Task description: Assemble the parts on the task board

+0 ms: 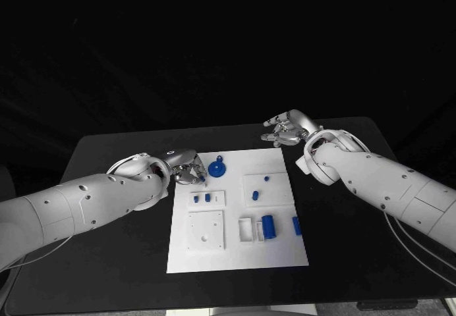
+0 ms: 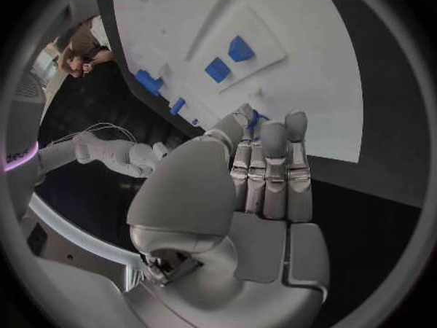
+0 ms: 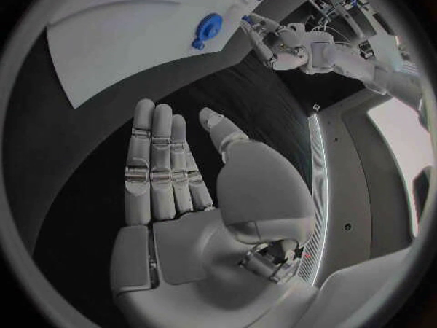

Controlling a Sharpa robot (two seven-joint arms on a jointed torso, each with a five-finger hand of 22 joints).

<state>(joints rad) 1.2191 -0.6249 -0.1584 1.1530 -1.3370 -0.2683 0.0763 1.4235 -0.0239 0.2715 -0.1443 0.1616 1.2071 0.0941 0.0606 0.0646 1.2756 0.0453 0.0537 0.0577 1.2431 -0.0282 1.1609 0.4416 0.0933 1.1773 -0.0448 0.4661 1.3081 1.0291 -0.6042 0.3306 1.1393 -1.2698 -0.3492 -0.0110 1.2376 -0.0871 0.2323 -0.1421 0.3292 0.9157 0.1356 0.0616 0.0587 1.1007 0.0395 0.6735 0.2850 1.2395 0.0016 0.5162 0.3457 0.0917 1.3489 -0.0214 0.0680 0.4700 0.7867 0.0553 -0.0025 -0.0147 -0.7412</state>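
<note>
- Head view: task board (image 1: 238,257) is seen mid-table; left hand (image 1: 187,172) at its far left edge, fingertips pinching a small blue part (image 1: 200,180) beside the round blue part (image 1: 217,170).
- Left wrist view: fingers (image 2: 272,164) are closed at the board's edge.
- Right wrist view: right hand (image 3: 182,175) is held released, fingers straight, over bare table off the far right corner.

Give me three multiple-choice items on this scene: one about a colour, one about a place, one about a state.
1. The task board is
A. white
B. red
C. yellow

2. The round blue part lies
A. on the table, off the board
B. on the board's far portion, next to the left hand
C. at the board's near edge

3. The right hand is
A. gripping a blue cylinder
B. pressing flat on the board
C. open, holding nothing

Answers: 1 A, the plate shows white against the black table. 2 B, the head view shows it beside the left hand's fingers. 3 C, the right wrist view shows a bare palm and spread fingers.
</note>
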